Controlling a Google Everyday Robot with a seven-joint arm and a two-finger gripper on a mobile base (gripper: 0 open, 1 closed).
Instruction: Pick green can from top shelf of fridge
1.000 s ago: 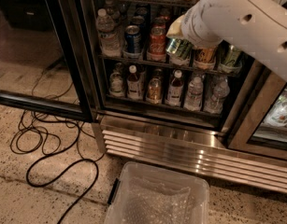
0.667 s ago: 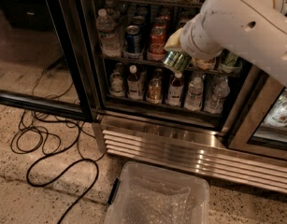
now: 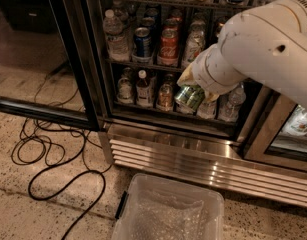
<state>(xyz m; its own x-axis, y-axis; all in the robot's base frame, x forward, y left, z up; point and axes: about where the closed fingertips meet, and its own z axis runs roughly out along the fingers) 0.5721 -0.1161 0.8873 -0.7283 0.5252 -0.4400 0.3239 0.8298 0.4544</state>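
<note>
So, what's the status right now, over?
Gripper shut on green can, before the fridge's lower racks. Can tilted, off the shelves. Plastic bin on floor below.

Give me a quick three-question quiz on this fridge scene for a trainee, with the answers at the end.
1. True or false: the gripper, out in front of the fridge, holds the green can.
2. What stands on the floor below the fridge's grille? A) clear plastic bin B) cardboard box C) red bucket
3. Fill in: a black ___ lies looped on the floor at picture left.
Key: 1 true; 2 A; 3 cable.
</note>
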